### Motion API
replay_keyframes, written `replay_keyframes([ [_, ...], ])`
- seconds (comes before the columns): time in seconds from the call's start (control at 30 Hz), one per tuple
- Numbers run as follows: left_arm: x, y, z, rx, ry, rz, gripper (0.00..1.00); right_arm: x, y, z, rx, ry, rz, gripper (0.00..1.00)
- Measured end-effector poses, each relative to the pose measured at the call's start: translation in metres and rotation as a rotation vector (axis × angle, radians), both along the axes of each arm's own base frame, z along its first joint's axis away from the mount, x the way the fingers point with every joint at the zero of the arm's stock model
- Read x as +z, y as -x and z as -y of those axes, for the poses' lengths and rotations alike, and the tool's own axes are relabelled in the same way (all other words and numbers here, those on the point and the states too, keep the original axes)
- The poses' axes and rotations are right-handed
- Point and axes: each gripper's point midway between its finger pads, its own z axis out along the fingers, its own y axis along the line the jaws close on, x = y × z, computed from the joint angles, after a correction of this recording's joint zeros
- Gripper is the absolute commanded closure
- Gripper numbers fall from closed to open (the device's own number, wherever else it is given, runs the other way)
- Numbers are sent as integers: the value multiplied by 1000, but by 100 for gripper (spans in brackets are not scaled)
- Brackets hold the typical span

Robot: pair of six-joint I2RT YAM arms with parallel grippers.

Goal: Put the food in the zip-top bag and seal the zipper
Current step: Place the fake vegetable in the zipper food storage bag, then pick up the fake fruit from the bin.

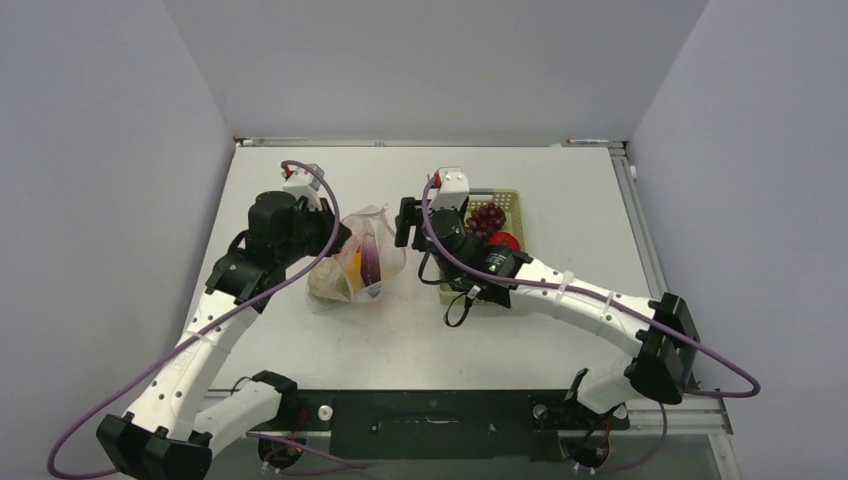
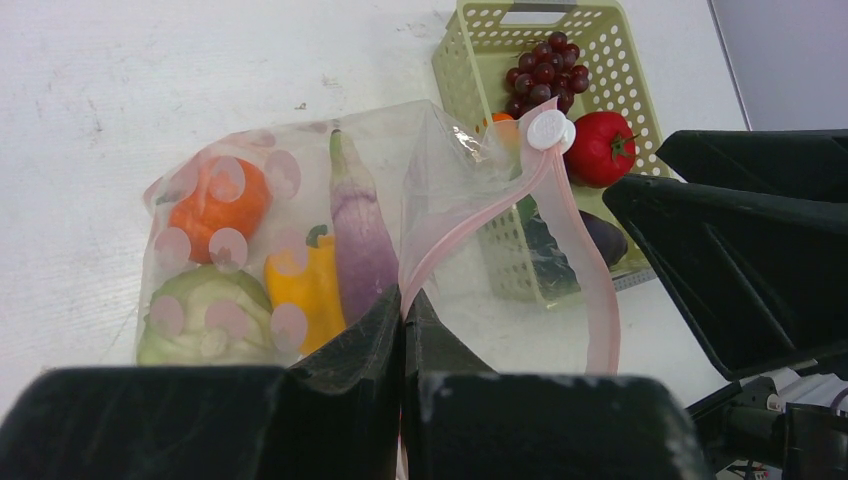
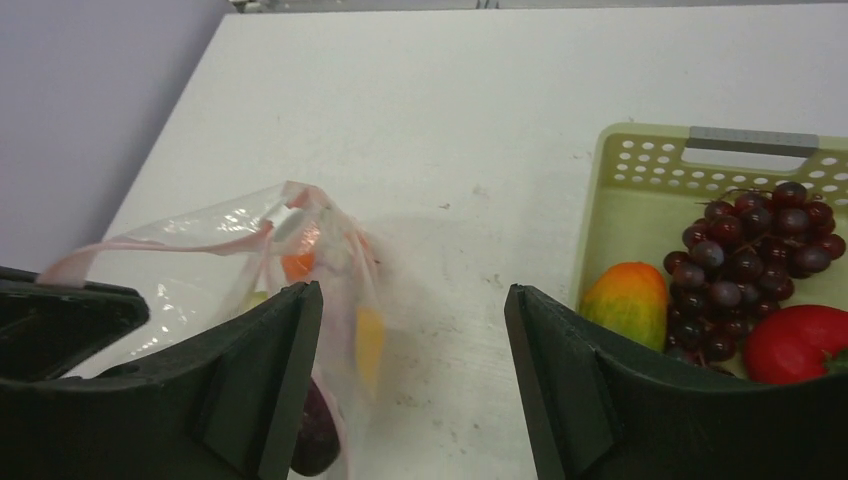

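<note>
- Left gripper (image 1: pixel 335 237), seen from above, pinches the bag (image 1: pixel 372 262) left of the worktop (image 1: pixel 300 340) centre; right gripper (image 1: pixel 408 222) hangs just right of it.
- Left wrist: jaws shut tight on the pink zipper (image 2: pixel 470 225); orange (image 2: pixel 215 200), pepper (image 2: pixel 305 285) and eggplant (image 2: pixel 358 235) lie inside.
- Right wrist: jaws wide apart, empty; grapes (image 3: pixel 750 245) and tomato (image 3: pixel 795 340) sit in the basket (image 3: pixel 640 150).

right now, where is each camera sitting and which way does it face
top external: above and behind the bases, looking down on the table; left arm and right arm show.
left wrist: on the left arm, looking along the left gripper, shut on the zipper of the zip-top bag.
right wrist: on the right arm, looking at the table through the open right gripper.
shared: both wrist views show the zip-top bag and the green basket of grapes.
</note>
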Motion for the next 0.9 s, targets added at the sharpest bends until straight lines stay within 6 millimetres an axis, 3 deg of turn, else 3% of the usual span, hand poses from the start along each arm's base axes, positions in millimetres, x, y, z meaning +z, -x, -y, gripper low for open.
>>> replay_keyframes([
  [0.17,0,0,0,-3,1,0,100,-19,-6,26,3,113,-61,28],
  [0.4,0,0,0,-3,1,-1,100,-19,-26,84,-55,174,-111,19],
  [0.53,0,0,0,-3,1,-1,100,-27,-33,107,-65,211,-156,14],
  [0.9,-1,0,1,-3,-1,-4,100,-53,-38,144,-54,277,-269,5],
])
